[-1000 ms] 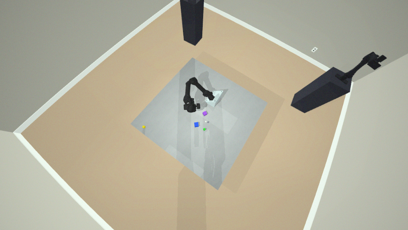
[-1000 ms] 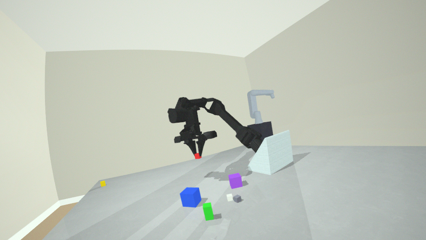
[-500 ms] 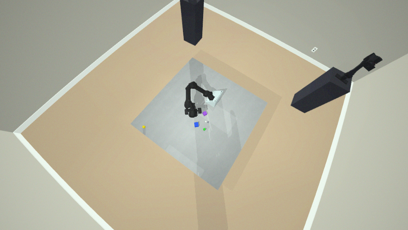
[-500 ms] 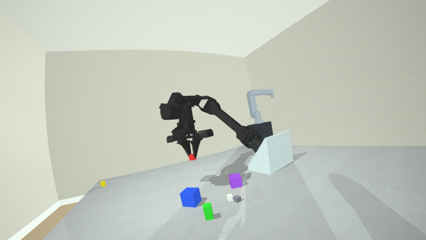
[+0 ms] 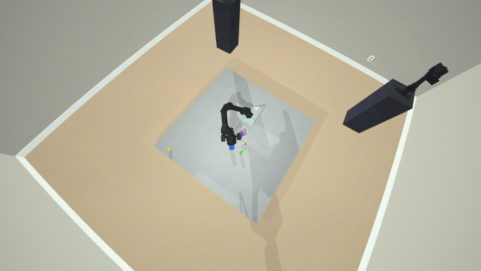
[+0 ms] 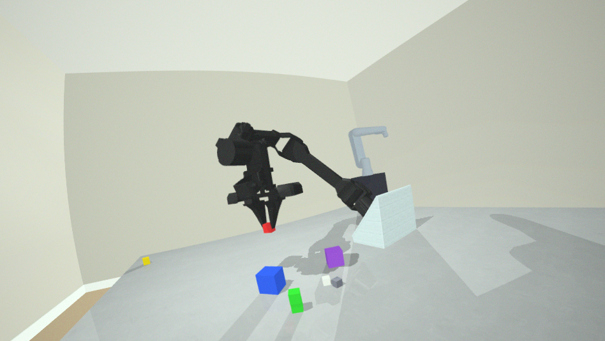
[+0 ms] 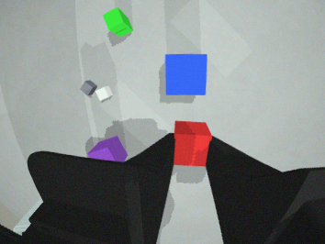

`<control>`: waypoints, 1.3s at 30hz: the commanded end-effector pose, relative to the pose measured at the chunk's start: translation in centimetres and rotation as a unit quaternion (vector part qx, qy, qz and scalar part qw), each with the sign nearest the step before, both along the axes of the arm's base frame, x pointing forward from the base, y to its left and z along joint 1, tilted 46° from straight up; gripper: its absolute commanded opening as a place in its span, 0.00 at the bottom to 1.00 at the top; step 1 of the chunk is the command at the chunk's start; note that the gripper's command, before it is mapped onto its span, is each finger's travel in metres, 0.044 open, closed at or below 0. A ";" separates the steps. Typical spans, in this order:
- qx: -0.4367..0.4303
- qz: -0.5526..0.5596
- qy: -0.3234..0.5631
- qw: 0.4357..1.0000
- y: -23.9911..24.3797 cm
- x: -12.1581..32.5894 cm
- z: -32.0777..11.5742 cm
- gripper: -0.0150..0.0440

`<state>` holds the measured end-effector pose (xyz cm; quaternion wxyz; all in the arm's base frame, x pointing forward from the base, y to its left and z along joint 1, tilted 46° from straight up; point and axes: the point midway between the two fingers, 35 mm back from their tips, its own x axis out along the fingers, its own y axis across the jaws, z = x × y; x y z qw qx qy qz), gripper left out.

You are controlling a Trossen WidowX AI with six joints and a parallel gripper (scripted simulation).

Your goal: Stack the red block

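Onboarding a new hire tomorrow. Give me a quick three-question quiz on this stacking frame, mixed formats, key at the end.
1. True or false: the red block rests on the green tower.
2. Which cube lies nearest the green tower in the exterior view? A) yellow cube B) blue cube C) purple cube
3. Fill in: the end effector is shut on the ____ block.

Key
1. False. The block hangs above the grey floor, pinched at the fingertips; the tower stands alone.
2. B.
3. red.
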<state>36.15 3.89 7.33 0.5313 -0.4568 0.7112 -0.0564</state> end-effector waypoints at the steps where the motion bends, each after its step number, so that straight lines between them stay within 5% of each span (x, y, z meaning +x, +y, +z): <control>1: 0.002 -0.002 -0.001 1.000 1.5 1.0 -1.5 0.25; 25: -0.002 -0.004 -0.004 1.000 8.4 3.3 -10.6 0.25; 39: -0.003 -0.004 -0.004 1.000 5.8 3.3 -13.2 0.25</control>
